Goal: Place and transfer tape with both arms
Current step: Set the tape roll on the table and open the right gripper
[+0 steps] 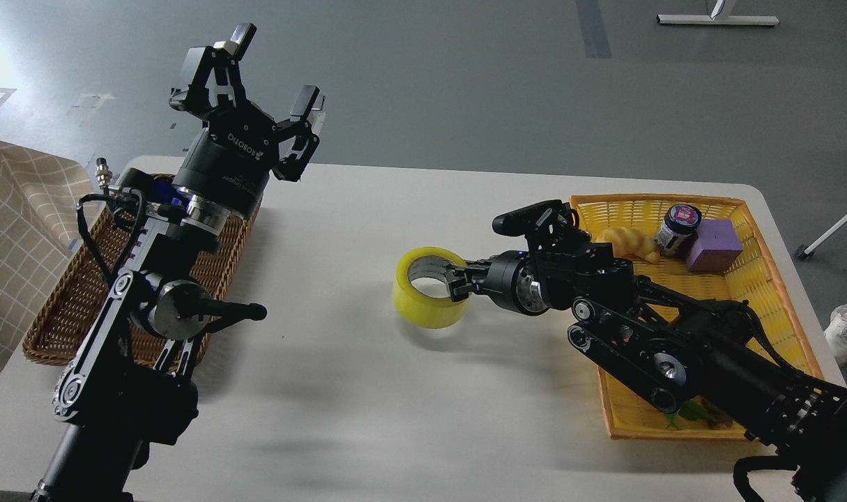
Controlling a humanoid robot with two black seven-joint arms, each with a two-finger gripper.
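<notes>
The tape point(423, 296), a yellowish roll with a grey-white core, is at the middle of the white table point(367, 390), low over it or resting on it; I cannot tell which. My right gripper point(458, 282) is shut on the roll's right wall, one finger inside the ring and one outside. My left gripper point(263, 87) is open and empty, raised high above the far left corner of the table, over the brown wicker basket point(60, 307).
A yellow tray point(772, 307) at the right holds a croissant toy point(629, 242), a small jar point(676, 226) and a purple block point(714, 244); my right arm crosses over it. A checked cloth point(12, 223) hangs at the far left.
</notes>
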